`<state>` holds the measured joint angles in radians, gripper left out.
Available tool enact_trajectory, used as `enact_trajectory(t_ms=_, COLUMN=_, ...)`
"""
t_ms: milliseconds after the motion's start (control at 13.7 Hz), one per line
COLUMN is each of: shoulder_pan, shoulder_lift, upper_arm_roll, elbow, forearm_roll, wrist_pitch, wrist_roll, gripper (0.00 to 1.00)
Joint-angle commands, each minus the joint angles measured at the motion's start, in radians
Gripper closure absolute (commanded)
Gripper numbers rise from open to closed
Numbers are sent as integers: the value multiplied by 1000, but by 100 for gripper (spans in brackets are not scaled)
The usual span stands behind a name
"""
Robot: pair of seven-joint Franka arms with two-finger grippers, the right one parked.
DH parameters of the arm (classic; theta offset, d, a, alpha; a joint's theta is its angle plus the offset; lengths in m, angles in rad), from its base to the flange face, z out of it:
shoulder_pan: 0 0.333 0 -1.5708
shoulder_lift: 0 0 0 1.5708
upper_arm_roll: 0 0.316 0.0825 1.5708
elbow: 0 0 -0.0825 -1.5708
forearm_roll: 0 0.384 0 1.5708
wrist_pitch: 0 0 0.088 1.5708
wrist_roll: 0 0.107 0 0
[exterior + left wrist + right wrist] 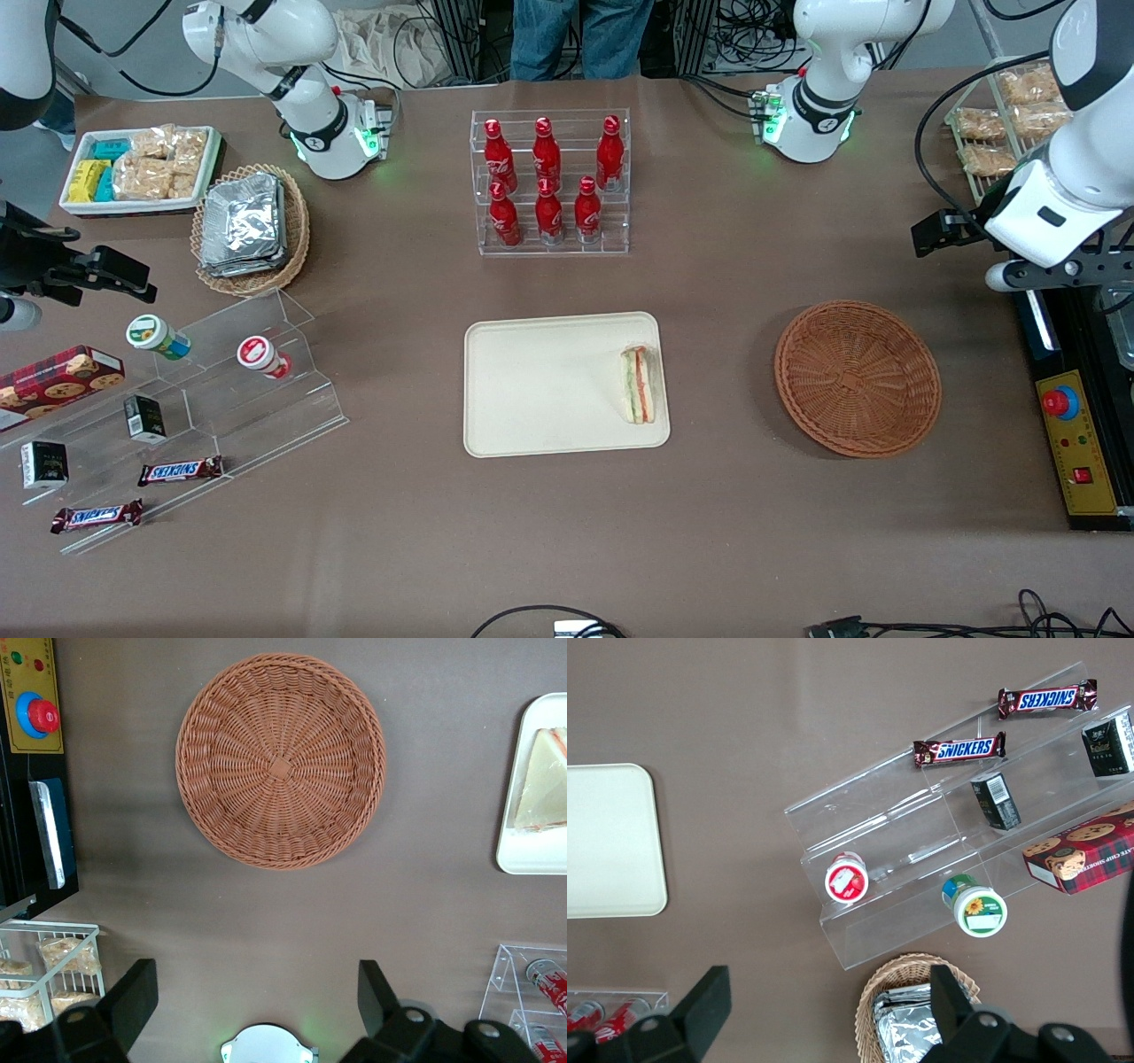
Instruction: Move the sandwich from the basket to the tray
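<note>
The sandwich (640, 384) lies on the cream tray (549, 390), close to the tray's short edge that faces the basket. In the left wrist view the sandwich (542, 784) shows as a white wedge on the tray's corner (532, 859). The reddish-brown wicker basket (857, 377) sits empty beside the tray, toward the working arm's end of the table, and its inside (280, 760) is bare. My gripper (943, 232) hangs raised above the table, farther from the front camera than the basket. It is open (257, 997), its black fingers (133, 992) wide apart with nothing between them.
A clear rack of red bottles (551, 182) stands farther from the front camera than the tray. A wire rack of snack bags (1001, 124) and a control box with a red button (1076, 443) flank the basket. An acrylic step shelf (177, 390), a tan basket of foil packets (251, 226) and a white bin (142, 168) lie toward the parked arm's end.
</note>
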<state>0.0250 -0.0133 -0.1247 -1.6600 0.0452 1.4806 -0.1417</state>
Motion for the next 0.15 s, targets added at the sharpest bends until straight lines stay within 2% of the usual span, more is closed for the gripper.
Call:
enact_trajectory(t_ms=0, shoulder_pan=-11, shoulder_lift=-10, upper_arm_roll=13, elbow=-7, forearm_roll=-10, wrist_pitch=15, wrist_roll=10, gripper=0)
enact_trajectory(t_ms=73, shoulder_pan=-13, shoulder_lift=-10, upper_arm_roll=13, elbow=-9, forearm_roll=-10, wrist_pitch=15, wrist_roll=10, gripper=0)
